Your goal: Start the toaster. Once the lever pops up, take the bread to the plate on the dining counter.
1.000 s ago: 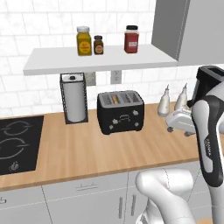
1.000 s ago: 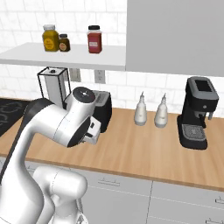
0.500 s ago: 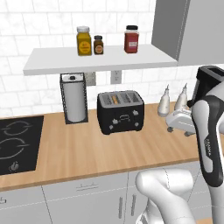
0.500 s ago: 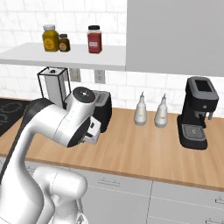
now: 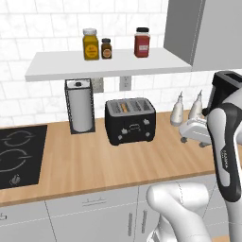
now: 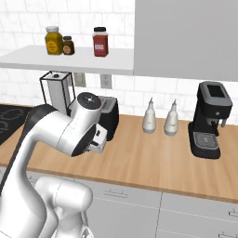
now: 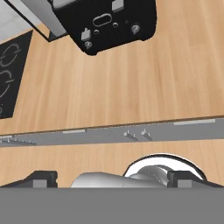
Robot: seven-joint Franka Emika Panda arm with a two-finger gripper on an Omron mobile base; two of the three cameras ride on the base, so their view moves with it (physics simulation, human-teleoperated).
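Observation:
The black toaster [image 5: 130,121] stands on the wooden counter below the shelf, with small knobs on its front [image 7: 109,24]. A tan edge of the bread [image 5: 124,108] shows in its left slot. My gripper [image 7: 113,179] is open, its fingertips [image 7: 41,178] far apart with nothing between them. It hangs above the counter's front edge, well short of the toaster. In the left base view the white hand [image 5: 194,131] is to the right of the toaster; in the right base view the hand [image 6: 97,139] is in front of it. The plate and the dining counter are out of view.
A paper towel holder [image 5: 80,106] stands just left of the toaster, and a black cooktop [image 5: 19,153] lies further left. Two white bottles [image 6: 160,118] and a coffee machine [image 6: 209,120] stand to the right. Jars sit on the shelf [image 5: 94,64] above.

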